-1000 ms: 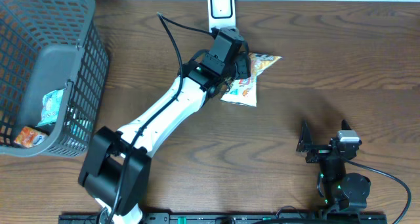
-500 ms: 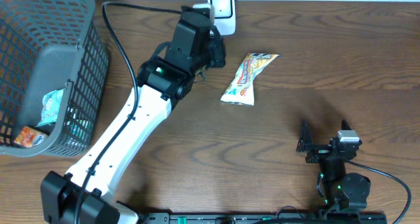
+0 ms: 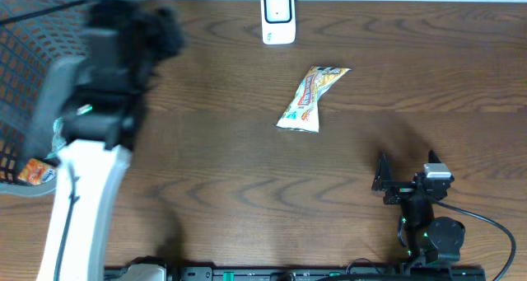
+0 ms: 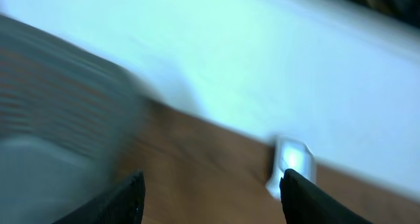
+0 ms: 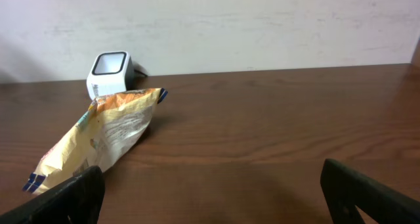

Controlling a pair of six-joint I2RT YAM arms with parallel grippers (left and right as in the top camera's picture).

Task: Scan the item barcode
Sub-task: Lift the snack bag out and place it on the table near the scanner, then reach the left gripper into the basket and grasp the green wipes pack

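Note:
The item, a yellow and orange snack packet (image 3: pixel 311 98), lies flat on the wooden table just in front of the white barcode scanner (image 3: pixel 278 16); nothing touches it. My left gripper (image 3: pixel 156 34) is a dark blur over the basket's right rim, far left of the packet. In the left wrist view its fingers stand apart with nothing between them (image 4: pixel 213 198), and the scanner (image 4: pixel 292 159) shows beyond. My right gripper (image 3: pixel 403 186) rests open near the front edge. From its wrist view (image 5: pixel 213 194) I see the packet (image 5: pixel 98 135) and the scanner (image 5: pixel 110 73) ahead to the left.
A grey plastic basket (image 3: pixel 25 83) stands at the far left with an orange packet (image 3: pixel 34 172) inside; the left arm hides part of it. A pale wall runs along the table's back edge.
My left gripper let go of the snack packet near the scanner and swung fast to the left, over the basket. The packet stays where it landed. The right arm has not moved.

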